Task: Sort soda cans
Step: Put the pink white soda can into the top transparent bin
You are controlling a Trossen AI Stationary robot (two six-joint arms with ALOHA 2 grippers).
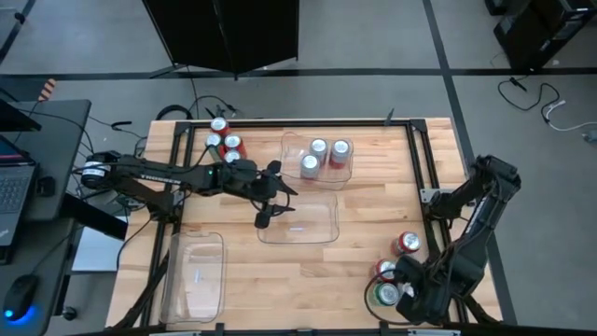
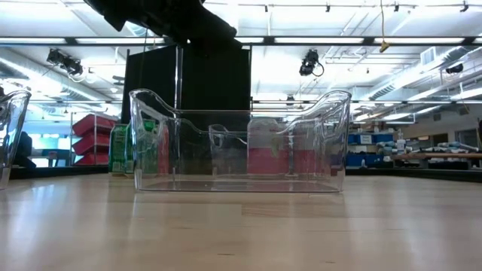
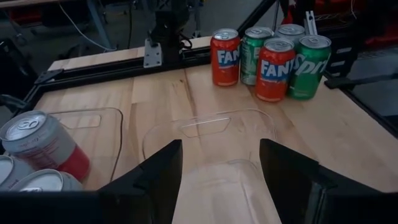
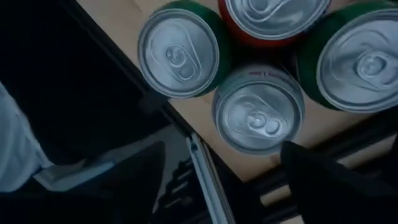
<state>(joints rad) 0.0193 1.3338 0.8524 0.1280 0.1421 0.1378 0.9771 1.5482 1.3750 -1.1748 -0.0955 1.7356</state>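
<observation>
Collision is the main hazard. The right pincer (image 1: 401, 291) is held directly above a tight cluster of cans (image 4: 258, 115) whose tops are touching or nearly so. Its jaws are parted. If it is lowered off-centre, a neighbouring can could be struck and toppled, or two could be pinched at once.

The left pincer (image 3: 221, 155) is partly open and nothing is held in it. A clear bin (image 3: 205, 134) lies just below it. Ahead of it, well apart, five cans are stood together. To one side, three silver-and-red cans (image 3: 40, 146) are kept in another bin (image 3: 93, 112). If both arms were sent to the same cluster, they could be fouled.

"FAN" is read on two red cans (image 3: 275, 70), judged to be Fanta. "Sp" is read on a green can (image 3: 310, 65), judged to be Sprite. Red lettering on the can top beneath the right pincer cannot be made out.
</observation>
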